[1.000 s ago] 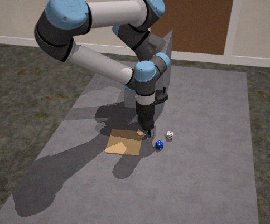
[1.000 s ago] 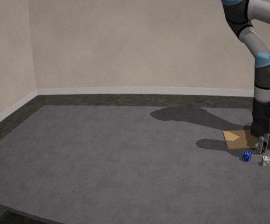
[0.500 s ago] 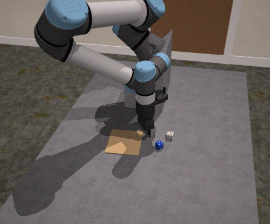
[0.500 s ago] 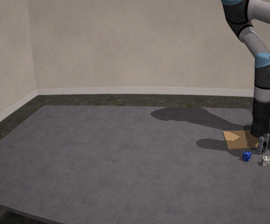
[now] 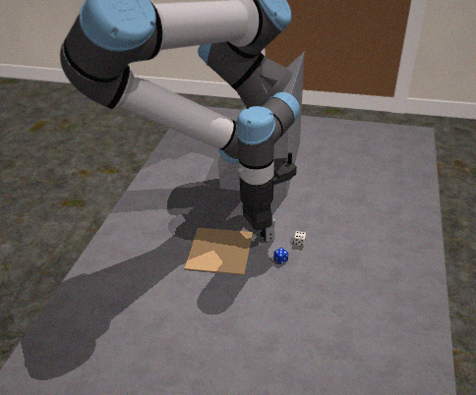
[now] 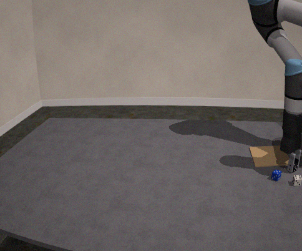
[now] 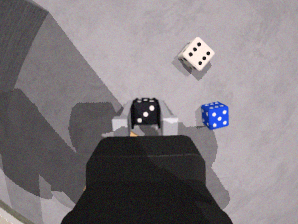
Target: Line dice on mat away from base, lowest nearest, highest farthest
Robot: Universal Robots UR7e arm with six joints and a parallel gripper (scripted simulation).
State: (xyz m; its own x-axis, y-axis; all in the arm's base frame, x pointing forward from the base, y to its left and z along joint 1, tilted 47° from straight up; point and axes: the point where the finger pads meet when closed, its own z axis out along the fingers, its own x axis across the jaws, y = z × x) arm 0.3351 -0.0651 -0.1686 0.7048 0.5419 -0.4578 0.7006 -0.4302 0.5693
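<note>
My gripper points straight down and is shut on a black die with white dots, down at the table just off the right edge of the tan mat. The gripper and black die also show in the top view and in the exterior view. A blue die lies on the table to the right of the mat, also seen in the exterior view and in the wrist view. A white die with black dots lies on the table beyond it, and shows in the exterior view and in the wrist view.
The mat lies flat on the grey table top, partly in the arm's shadow. The arm's base column stands behind the gripper. The table's right edge is far from the dice.
</note>
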